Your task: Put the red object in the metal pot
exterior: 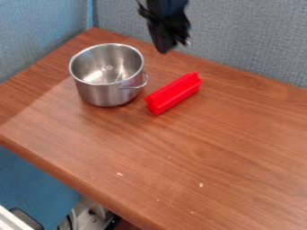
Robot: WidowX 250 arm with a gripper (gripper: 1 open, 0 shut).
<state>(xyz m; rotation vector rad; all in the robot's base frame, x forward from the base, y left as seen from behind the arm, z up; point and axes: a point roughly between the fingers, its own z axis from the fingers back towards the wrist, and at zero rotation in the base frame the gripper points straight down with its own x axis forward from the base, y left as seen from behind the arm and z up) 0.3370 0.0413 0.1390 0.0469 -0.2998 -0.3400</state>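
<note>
Black gripper (171,36) raised, jaws closed and empty, bright red rectangular plastic block (174,93) lying below them, shiny round steel pot (108,74) lower left, brown wooden table (180,162).

My arm comes in from the top edge of the view, only its dark lower end showing, the rest cut off above. My claw (171,38) hangs high over the back of the desk, pointing steeply down with a slight tilt. It's blurred, so the fingers are hard to make out as separate parts, but they read as one narrow dark tip: jaws pressed together. Nothing sits between them; my claw is empty. It touches nothing, and there's clear air between the tip and the desk below.
</note>
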